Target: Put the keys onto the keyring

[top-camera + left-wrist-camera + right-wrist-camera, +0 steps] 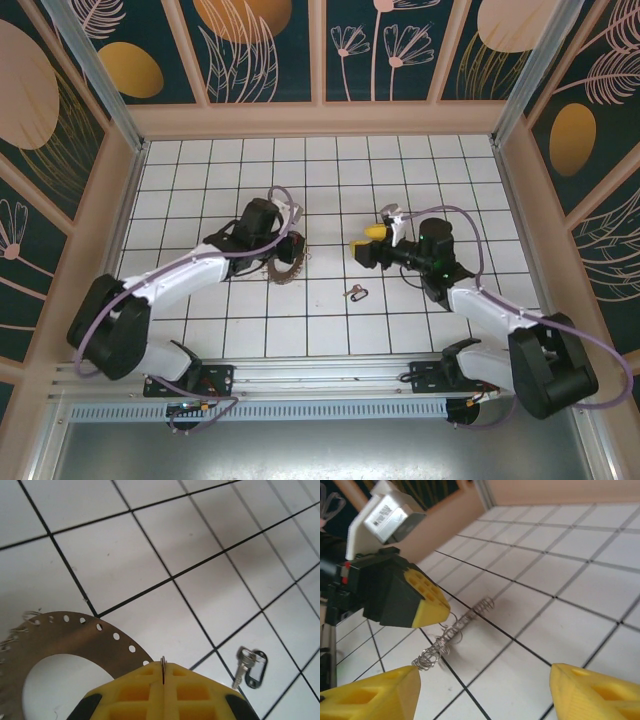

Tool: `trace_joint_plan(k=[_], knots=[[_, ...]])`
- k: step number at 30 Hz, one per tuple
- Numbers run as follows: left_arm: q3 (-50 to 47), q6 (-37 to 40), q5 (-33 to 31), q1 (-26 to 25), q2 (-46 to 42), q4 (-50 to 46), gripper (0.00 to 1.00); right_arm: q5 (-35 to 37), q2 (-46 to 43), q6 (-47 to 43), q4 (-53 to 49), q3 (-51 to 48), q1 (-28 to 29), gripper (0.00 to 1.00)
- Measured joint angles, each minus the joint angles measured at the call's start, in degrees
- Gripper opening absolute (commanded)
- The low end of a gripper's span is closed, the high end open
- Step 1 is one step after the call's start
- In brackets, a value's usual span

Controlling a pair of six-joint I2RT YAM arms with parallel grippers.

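Observation:
My left gripper [163, 676] has its yellow fingers shut on the thin edge of a metal keyring [163, 663]. It holds up a brown perforated disc [75, 632] that carries several wire rings along its rim. In the top view this gripper [293, 243] sits at the disc [285, 270]. A silver key with a black tag [248, 667] lies on the tiles to the right, also seen as the key [355, 293] in the top view. My right gripper [485, 697] is open and empty, facing the left gripper's fingers [427, 607] and the row of rings [455, 630].
The white tiled table [330, 180] is walled by a wooden rim and patterned panels. Both arms meet near the table's middle, about one tile apart. Open tiles lie at the back and along the front.

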Motion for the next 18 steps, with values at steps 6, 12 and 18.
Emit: trace_joint_plan(k=[6,12,18], knots=[[-4.3,5.2,5.0,0.0,-11.3,2.3,0.00,-7.1,-7.1,1.4,5.8,-1.1,0.1,0.52],[-5.6,9.9,12.5,0.0,-19.1,5.0,0.00,-13.1,-7.5,3.1,9.0,-0.1,2.7,0.45],[-5.6,11.5,17.8,0.0,-21.4,6.2,0.00,-16.2,-5.3,3.1,9.2,4.2,6.1,0.39]])
